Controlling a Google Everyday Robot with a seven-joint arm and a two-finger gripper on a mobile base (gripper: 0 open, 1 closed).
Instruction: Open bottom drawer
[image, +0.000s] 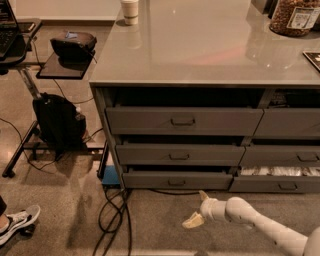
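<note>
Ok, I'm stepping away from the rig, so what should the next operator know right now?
Gripper: open, empty, low over the floor, in front of the bottom drawer and slightly right of its handle, touching nothing.
Bottom drawer: lowest in the left stack, a dark gap showing above its front, so already slightly pulled out.
Done: approach only.
Left: bring the gripper to the handle, grasp it, pull the drawer out.

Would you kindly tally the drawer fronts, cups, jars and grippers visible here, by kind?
Drawer fronts: 6, bottom drawer included
Cup: 1
Jar: 1
Gripper: 1, open, near the floor in front of the bottom drawer, not touching it
Total: 9
</note>
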